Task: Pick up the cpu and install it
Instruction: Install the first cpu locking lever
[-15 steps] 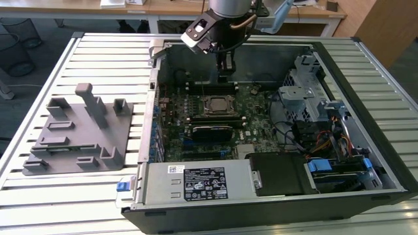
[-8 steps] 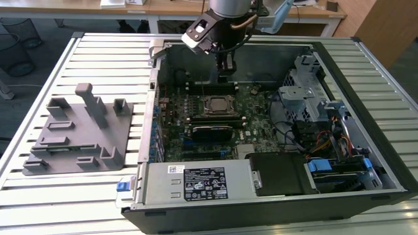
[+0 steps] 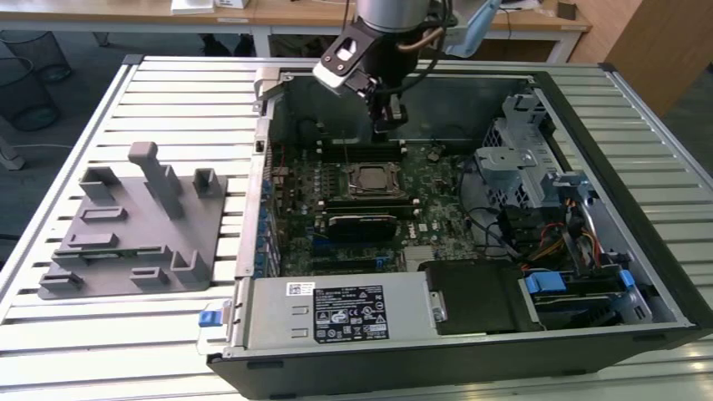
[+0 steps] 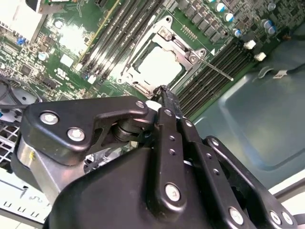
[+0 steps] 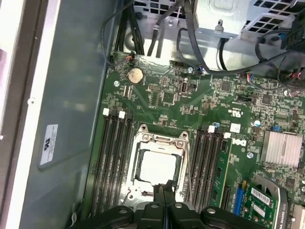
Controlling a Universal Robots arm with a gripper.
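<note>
The cpu (image 3: 371, 180) lies flat in the motherboard socket, its silvery top bright inside the metal socket frame in both wrist views (image 4: 159, 64) (image 5: 157, 167). My gripper (image 3: 386, 125) hangs inside the open computer case, above the memory slots just behind the socket. In both wrist views its fingertips (image 4: 164, 91) (image 5: 164, 187) are pressed together with nothing between them, pointing at the socket's near edge. The gripper is shut and apart from the cpu.
The grey plastic holder tray (image 3: 134, 225) sits on the slatted table at the exterior view's left. The case wall (image 3: 669, 276), drive cage (image 3: 518, 163), cables and power supply (image 3: 334, 313) ring the motherboard. A thin socket lever (image 4: 214, 69) sticks out beside the frame.
</note>
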